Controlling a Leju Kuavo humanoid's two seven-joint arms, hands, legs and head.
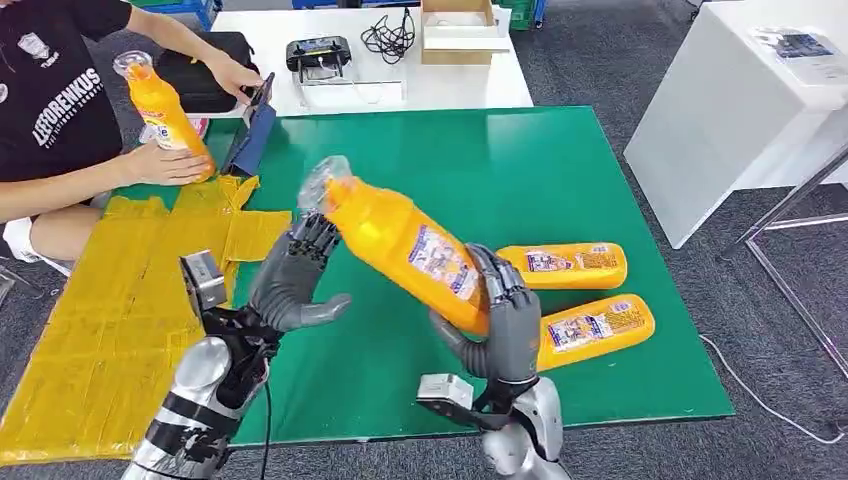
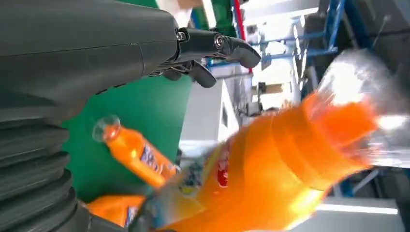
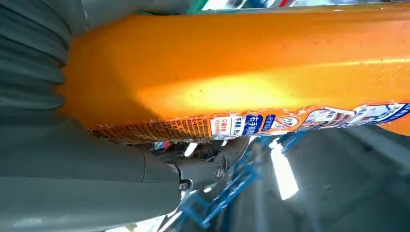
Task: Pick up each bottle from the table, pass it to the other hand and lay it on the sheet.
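My right hand (image 1: 505, 320) grips the lower end of an orange bottle (image 1: 405, 245) and holds it tilted above the green table (image 1: 520, 170), clear cap up and to the left. The right wrist view has the bottle (image 3: 241, 63) pressed against that hand (image 3: 96, 169). My left hand (image 1: 295, 280) is open beside the bottle's neck, fingers spread just under the shoulder. In the left wrist view the fingers (image 2: 212, 46) stand apart from the bottle (image 2: 270, 164). Two more orange bottles (image 1: 565, 265) (image 1: 595, 328) lie on the table to the right. The yellow sheet (image 1: 110, 320) covers the table's left part.
A person seated at the left holds another orange bottle (image 1: 165, 110) upright at the sheet's far end with one hand (image 1: 165, 165). A white table (image 1: 460, 85) behind carries a black device, cables and a cardboard box. A white cabinet (image 1: 720, 130) stands at the right.
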